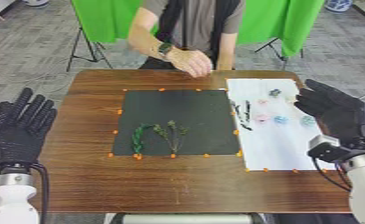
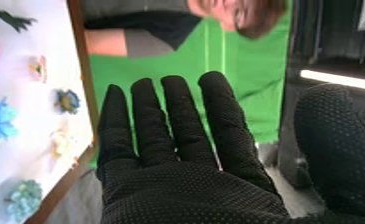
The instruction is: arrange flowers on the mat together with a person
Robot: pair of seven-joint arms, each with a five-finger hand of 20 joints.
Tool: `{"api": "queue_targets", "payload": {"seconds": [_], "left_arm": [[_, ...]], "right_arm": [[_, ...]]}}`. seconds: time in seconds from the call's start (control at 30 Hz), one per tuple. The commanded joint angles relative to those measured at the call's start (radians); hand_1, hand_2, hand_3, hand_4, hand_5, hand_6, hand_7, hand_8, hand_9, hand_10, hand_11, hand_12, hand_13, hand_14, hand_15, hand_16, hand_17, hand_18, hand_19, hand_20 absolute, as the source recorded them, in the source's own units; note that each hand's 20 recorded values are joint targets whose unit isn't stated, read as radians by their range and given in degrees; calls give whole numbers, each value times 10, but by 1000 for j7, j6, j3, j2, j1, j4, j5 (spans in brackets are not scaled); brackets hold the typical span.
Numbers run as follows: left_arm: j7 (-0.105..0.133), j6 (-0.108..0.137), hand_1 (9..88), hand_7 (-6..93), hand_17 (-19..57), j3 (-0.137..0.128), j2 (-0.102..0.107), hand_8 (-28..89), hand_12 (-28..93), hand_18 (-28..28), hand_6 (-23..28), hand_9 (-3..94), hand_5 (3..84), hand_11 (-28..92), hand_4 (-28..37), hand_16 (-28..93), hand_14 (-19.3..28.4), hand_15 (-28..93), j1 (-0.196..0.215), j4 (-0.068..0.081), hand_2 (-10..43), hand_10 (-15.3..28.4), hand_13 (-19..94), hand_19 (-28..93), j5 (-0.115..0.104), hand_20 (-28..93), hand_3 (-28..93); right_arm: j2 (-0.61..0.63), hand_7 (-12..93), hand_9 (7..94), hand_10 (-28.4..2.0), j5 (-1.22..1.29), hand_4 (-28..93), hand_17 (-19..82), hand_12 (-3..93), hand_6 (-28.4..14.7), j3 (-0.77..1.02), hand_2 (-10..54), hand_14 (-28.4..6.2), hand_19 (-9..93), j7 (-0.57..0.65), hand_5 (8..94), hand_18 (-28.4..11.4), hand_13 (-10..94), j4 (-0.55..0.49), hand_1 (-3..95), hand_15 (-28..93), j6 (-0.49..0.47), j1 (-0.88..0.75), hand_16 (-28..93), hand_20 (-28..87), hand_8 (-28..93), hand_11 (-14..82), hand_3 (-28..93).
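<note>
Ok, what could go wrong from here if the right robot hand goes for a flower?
The right robot hand is open beside the white sheet, so a low sweep might knock the pale green flower nearby. The person's hand is at the table's far edge, so both could head for the white sheet together and bump. The green sprigs on the mat might shift if brushed.
</note>
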Motion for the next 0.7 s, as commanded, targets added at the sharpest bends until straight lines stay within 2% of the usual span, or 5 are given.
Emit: {"api": "queue_targets", "payload": {"seconds": [0.03,0.17,0.3,0.4,0.7], "left_arm": [[24,33,238,91,-37,14,-1,-91,51,100,68,297,381,152,-283,-82,115,220,20,-10,141,130,225,286,-33,82,757],[27,36,236,93,-37,21,25,-91,53,100,70,305,387,158,-283,-81,117,225,11,-6,139,132,229,287,-31,83,759],[-7,18,238,94,-38,42,54,-91,53,102,70,316,394,162,-283,-83,116,229,-21,3,140,128,232,293,-22,84,757],[-1,13,238,93,-39,21,49,-91,52,102,70,317,395,162,-283,-84,117,232,-5,-6,140,128,233,295,-6,84,758],[-13,-19,238,100,-41,29,43,-89,56,104,68,340,411,168,-283,-74,143,258,12,-5,142,130,243,296,-5,83,756]], "right_arm": [[-12,108,421,-176,-24,-158,80,184,-57,-11,125,-161,369,11,430,-178,308,-2,146,112,-46,20,233,107,-70,48,784],[-25,107,419,-176,-26,-159,79,185,-57,-16,124,-162,367,24,430,-178,310,-8,147,107,-35,9,239,111,-68,48,781],[-40,109,421,-175,-30,-149,79,185,-56,-9,135,-161,367,23,435,-180,312,-16,151,106,-29,-11,243,114,-68,48,799],[-39,112,423,-175,-30,-145,79,187,-56,-37,134,-162,368,13,436,-180,315,-9,155,106,-35,20,246,115,-69,49,800],[-43,118,425,-174,-59,-142,80,189,-53,-10,132,-161,368,13,437,-181,320,-27,171,106,-48,-23,249,116,-71,50,803]]}}
